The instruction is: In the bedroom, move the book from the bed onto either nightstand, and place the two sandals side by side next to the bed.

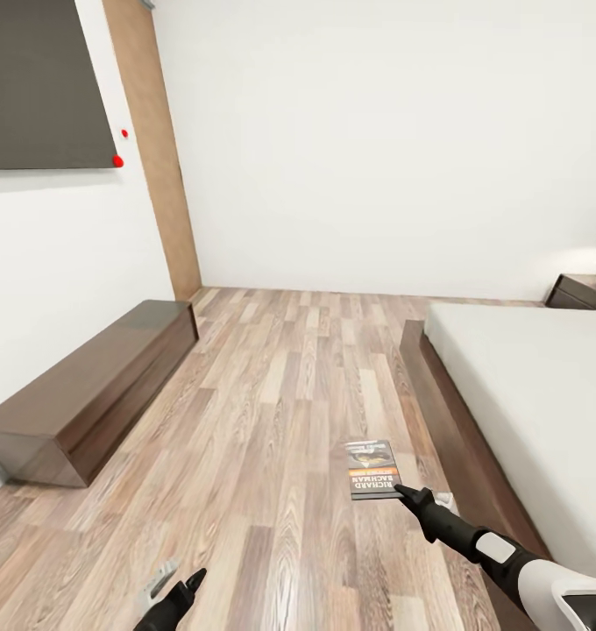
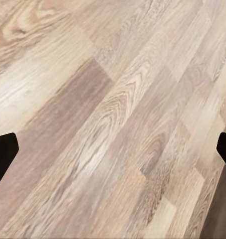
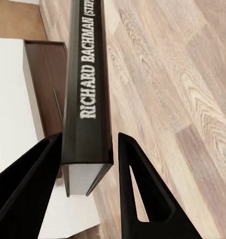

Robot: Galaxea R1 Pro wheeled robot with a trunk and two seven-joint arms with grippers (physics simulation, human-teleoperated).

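Your right gripper (image 1: 401, 492) is clamped on the book (image 1: 372, 469). In the head view the book sits low and a bit right of the middle of the frame, held flat out in the air above the wood floor (image 1: 272, 412), just left of the bed (image 1: 526, 394). Its long side points up the frame, away from you, toward the far wall. In the right wrist view the book (image 3: 88, 94) stands on its edge between the two dark fingers (image 3: 142, 194), with the white name running along its spine. The fingers squeeze it from both sides at the near end.

The place you need is the nightstand (image 1: 583, 291). It shows at the right edge of the head view, a little above the middle, past the far end of the bed. So the book has to go up and to the right in the frame, and it is well apart from the nightstand. Your right arm is the nearer one, and it has the book.

Your left gripper (image 1: 177, 589) hangs at the bottom left of the head view with its fingers apart and nothing in them. In the left wrist view you see bare floor (image 2: 113, 119) between the dark fingertips (image 2: 3, 157).
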